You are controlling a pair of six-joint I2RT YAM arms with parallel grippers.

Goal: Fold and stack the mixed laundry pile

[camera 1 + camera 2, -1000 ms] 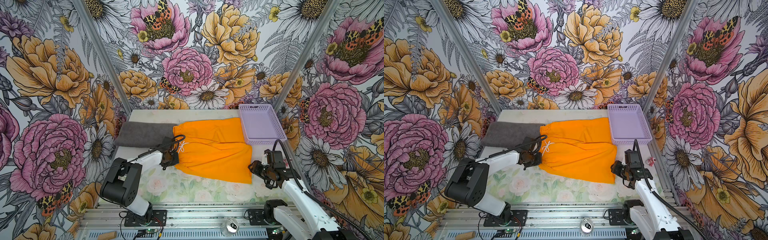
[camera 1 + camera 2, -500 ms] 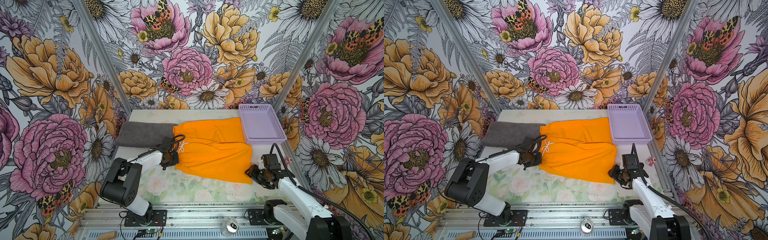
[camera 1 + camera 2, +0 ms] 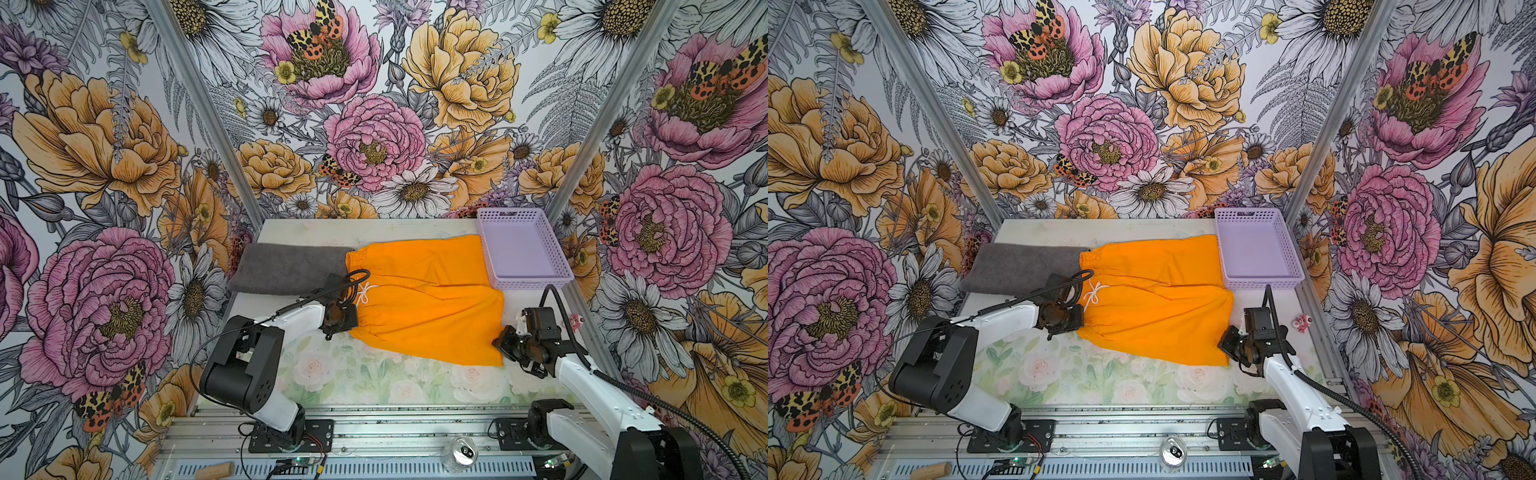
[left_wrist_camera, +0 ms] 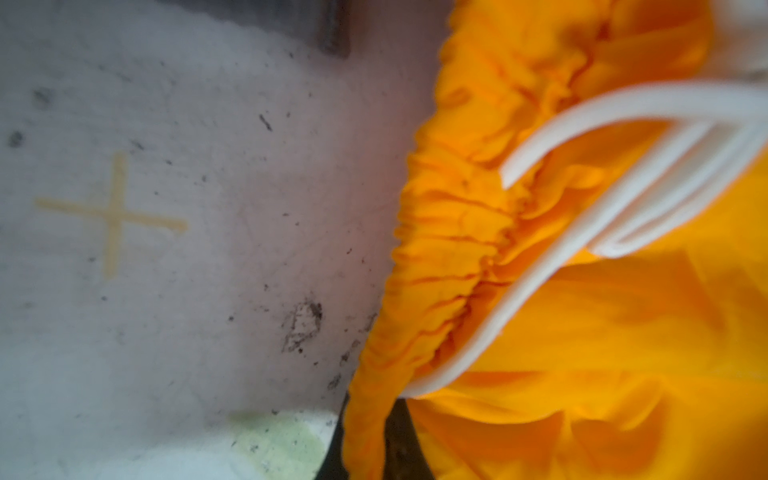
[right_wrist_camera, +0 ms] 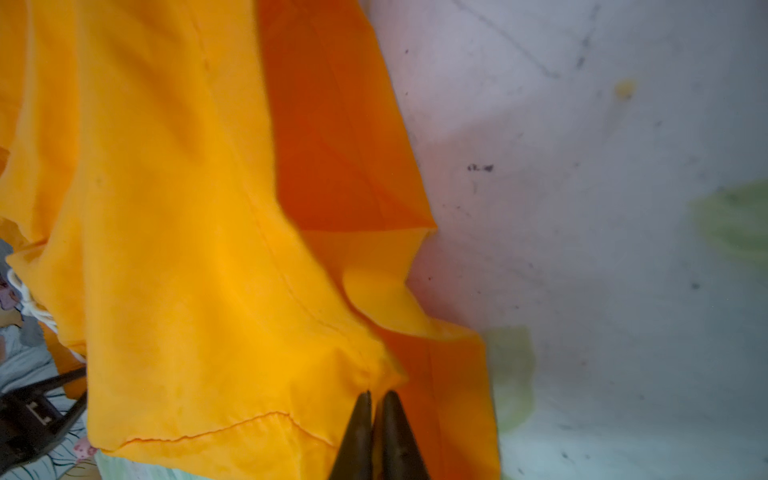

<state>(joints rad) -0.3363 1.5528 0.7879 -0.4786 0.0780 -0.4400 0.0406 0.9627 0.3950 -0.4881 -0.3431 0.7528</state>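
Low in the frame's right, the right gripper is pinched tight on the hem corner of the orange shorts, which lie spread mid-frame. The left gripper clamps their waistband. Farther back, the grey towel lies to the left and the lavender basket to the right.

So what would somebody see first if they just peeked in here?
The bright orange shorts, spread across the middle of the table. A pincer pinches each end: the left pincer at the waistband, the right pincer at a leg hem. A grey towel lies to their left, a purple basket at the far right corner.
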